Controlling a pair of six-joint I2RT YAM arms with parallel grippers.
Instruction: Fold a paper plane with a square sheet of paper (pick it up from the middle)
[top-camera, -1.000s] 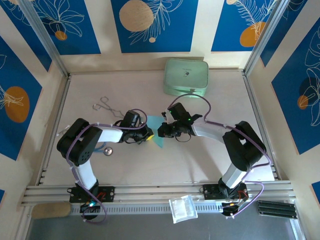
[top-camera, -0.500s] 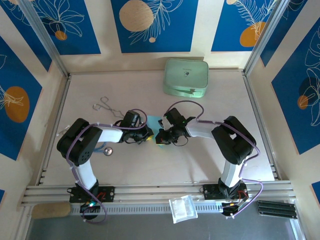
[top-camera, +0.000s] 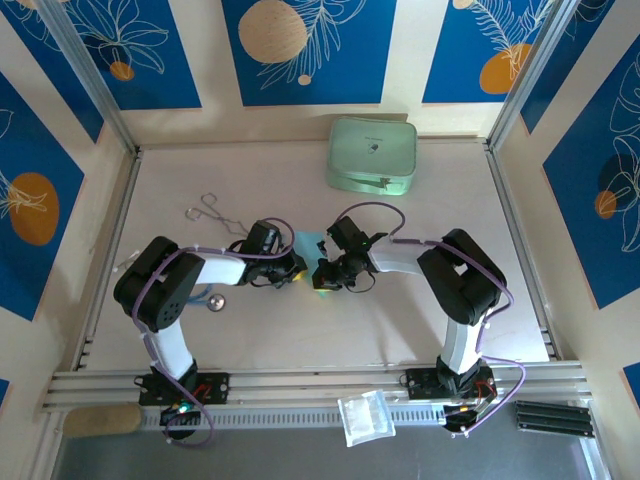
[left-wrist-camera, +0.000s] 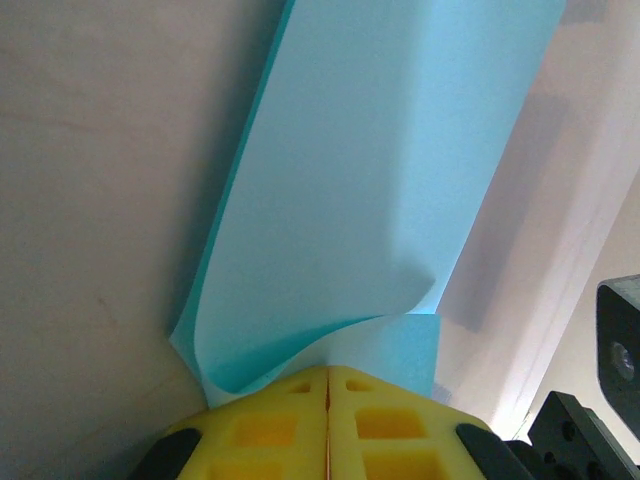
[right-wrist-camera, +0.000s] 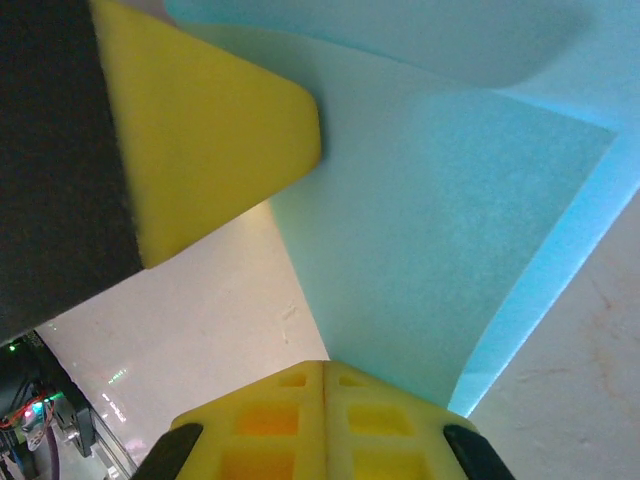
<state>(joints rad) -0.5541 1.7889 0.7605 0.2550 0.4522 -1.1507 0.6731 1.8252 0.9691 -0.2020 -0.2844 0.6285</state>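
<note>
The square sheet of paper (top-camera: 308, 243) is sky-blue and sits bent at mid-table between my two grippers. In the left wrist view the sheet (left-wrist-camera: 380, 180) curls up from my left gripper (left-wrist-camera: 328, 372), whose yellow jaws are shut on its near edge. In the right wrist view my right gripper (right-wrist-camera: 324, 365) is shut on a corner of the sheet (right-wrist-camera: 440, 220), and a yellow finger of the left gripper (right-wrist-camera: 210, 140) presses the paper just beyond. From above, the left gripper (top-camera: 297, 268) and right gripper (top-camera: 322, 278) nearly touch. The paper plane is out of view.
A mint-green case (top-camera: 371, 153) lies at the back of the table. Metal tongs (top-camera: 208, 210) lie at the left, and a small round metal piece (top-camera: 216, 302) sits beside the left arm. A clear plastic bag (top-camera: 365, 415) rests on the front rail.
My right gripper has moved nearer, up against the left gripper, and its jaws have closed on the sheet. Less of the paper shows from above. The left arm has stayed put.
</note>
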